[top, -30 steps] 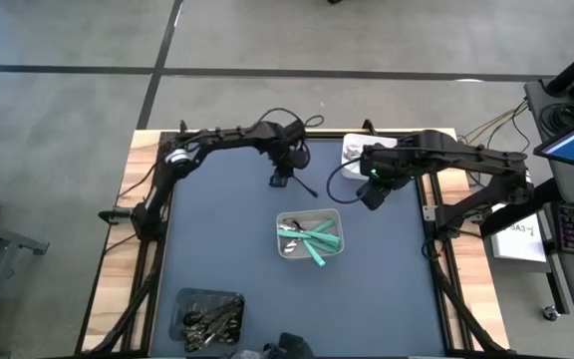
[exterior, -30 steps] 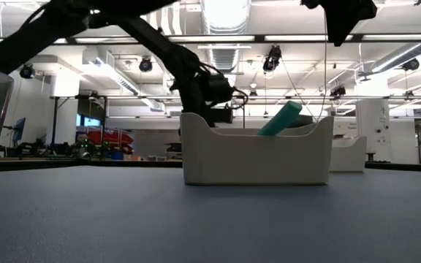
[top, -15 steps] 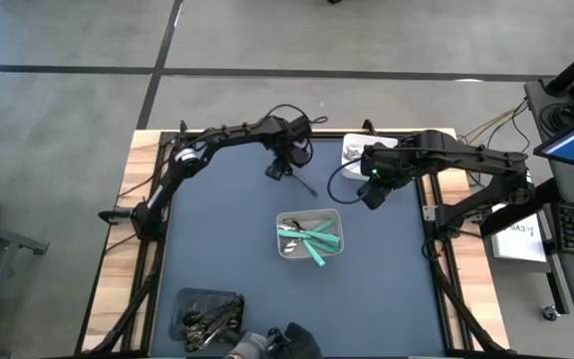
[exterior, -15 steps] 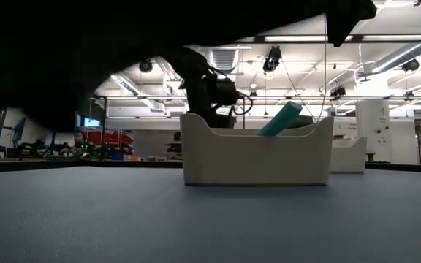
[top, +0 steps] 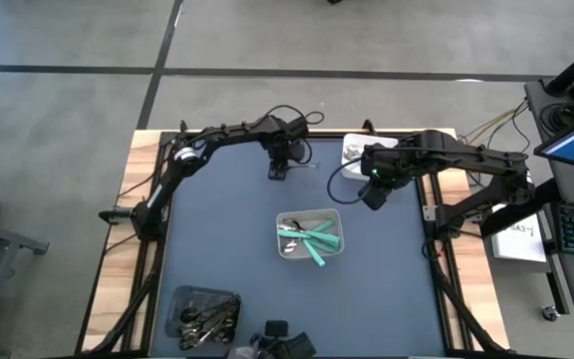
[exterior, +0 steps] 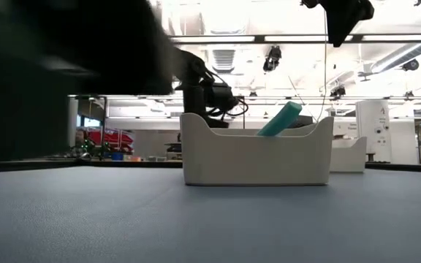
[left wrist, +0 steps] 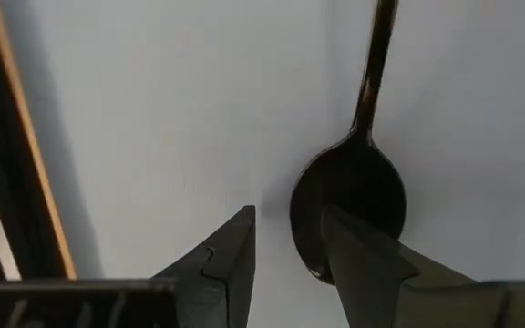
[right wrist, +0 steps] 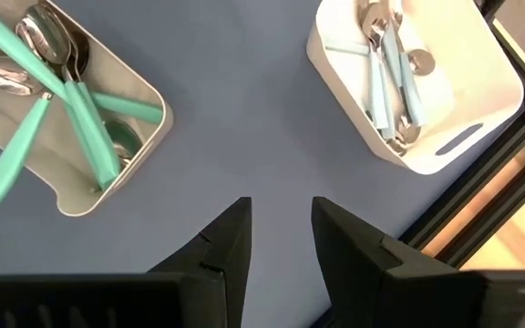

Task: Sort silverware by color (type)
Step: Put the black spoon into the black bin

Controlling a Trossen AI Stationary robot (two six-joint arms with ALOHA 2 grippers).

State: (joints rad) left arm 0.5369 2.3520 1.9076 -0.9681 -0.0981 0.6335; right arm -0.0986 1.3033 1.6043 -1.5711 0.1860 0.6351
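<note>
a black spoon (left wrist: 352, 182) lies on the blue table (top: 227, 239), in the upper middle of the high view, just left of the white tray. the left claw (left wrist: 288, 255) hangs just above its bowl with the fingers a little apart and nothing between them; in the left wrist view one finger (left wrist: 363, 264) covers part of the bowl, so i cannot tell if it touches.

the right claw (right wrist: 279, 239) waits above the table, right of centre in the high view, between two trays. its fingers are also apart and empty.

the sorting looks well along. the grey tray (top: 335, 221) in the middle of the table has the teal-handled spoons and forks (right wrist: 62, 100); one teal handle (exterior: 280, 118) sticks over its wall in the low view. the white tray (right wrist: 481, 91) at the upper right of the table has the pale-blue-handled pieces (right wrist: 388, 64). the dark tray (top: 177, 304) at the lower left has a pile of black silverware (top: 212, 319).

i judge that the black spoon is the only piece i see outside a tray, and it must go to the dark tray.
</note>
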